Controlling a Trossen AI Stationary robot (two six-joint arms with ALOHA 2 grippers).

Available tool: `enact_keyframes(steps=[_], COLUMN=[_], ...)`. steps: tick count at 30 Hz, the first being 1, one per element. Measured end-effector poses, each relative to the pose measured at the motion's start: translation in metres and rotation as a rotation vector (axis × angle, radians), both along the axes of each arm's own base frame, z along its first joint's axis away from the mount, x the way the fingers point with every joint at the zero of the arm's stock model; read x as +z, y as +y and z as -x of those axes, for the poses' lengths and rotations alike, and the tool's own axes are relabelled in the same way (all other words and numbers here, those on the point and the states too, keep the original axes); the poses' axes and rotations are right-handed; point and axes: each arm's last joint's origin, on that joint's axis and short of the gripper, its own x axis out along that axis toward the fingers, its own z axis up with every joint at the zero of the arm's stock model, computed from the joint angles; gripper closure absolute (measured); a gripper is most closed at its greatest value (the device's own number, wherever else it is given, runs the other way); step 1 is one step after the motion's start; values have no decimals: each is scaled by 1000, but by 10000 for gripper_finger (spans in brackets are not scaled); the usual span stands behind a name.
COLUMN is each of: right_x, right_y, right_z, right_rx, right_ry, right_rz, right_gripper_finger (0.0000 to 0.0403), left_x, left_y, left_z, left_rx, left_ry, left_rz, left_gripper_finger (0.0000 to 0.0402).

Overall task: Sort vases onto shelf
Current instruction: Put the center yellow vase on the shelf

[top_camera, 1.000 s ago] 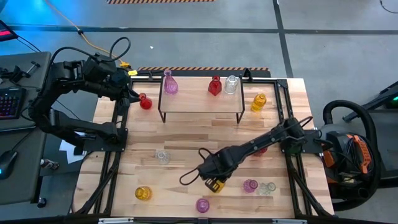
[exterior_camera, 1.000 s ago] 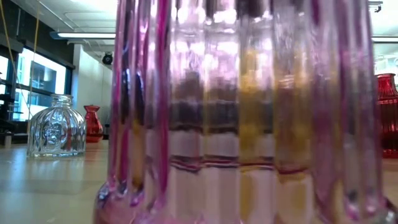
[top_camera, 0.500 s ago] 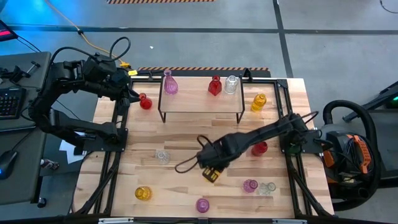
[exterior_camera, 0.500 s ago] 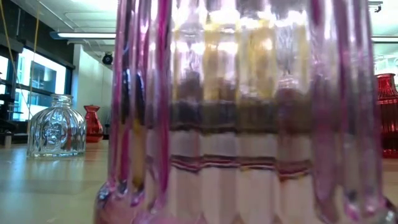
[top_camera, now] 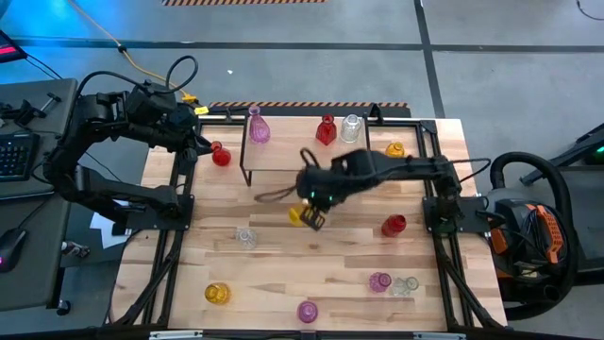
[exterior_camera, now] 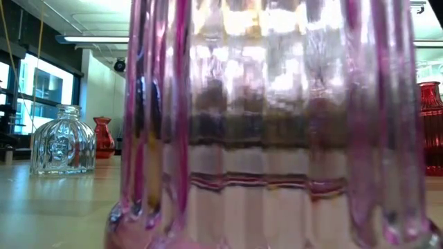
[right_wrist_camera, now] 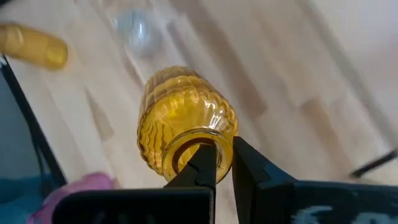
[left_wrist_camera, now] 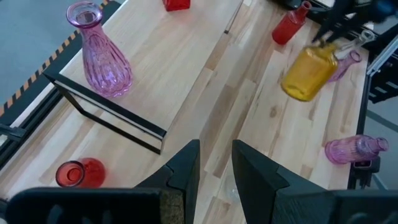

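My right gripper [top_camera: 314, 215] is shut on a yellow vase [top_camera: 299, 215] above the table's middle, just in front of the shelf [top_camera: 307, 161]. The vase also shows in the left wrist view [left_wrist_camera: 308, 73] and the right wrist view [right_wrist_camera: 183, 118]. On the shelf stand a pink vase [top_camera: 257, 128], a red vase [top_camera: 326, 131] and a clear vase [top_camera: 351, 127]. My left gripper [top_camera: 195, 140] waits open at the table's far left, near a red vase [top_camera: 220, 155] that stands on the table. My right gripper holds the yellow vase by the rim of its mouth [right_wrist_camera: 186, 146], one finger [right_wrist_camera: 204, 163] inside the opening and the other [right_wrist_camera: 245, 160] outside. The fingers run along the vase's axis. The vase is lifted clear of the table and tilted, its body beyond the fingertips.
On the table stand a yellow vase [top_camera: 394, 149] right of the shelf, a red one [top_camera: 394, 225], a clear one [top_camera: 245, 236], and along the near edge a yellow [top_camera: 217, 294], two pink [top_camera: 307, 310] [top_camera: 379, 281] and a clear [top_camera: 407, 284]. A pink vase [exterior_camera: 270, 124] fills the low view.
My right gripper has carried the yellow vase from the near middle of the table toward the far edge, up to the front of the shelf, staying shut on it.
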Motion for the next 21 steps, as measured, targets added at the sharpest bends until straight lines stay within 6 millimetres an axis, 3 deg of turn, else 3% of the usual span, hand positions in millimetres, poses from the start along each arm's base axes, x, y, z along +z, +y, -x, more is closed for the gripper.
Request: enact_keyframes(steps=[5, 21], right_x=[15, 27], right_y=[-36, -139], right_z=[0, -3], right_rx=[49, 195], right_ry=[-67, -167], right_rz=[87, 330], right_gripper_finger=[402, 402], left_x=[0, 0], left_y=[0, 0], left_z=[0, 0], left_rx=[14, 77], left_ry=[-3, -15], left_rz=[11, 56], left_gripper_finger=[316, 316])
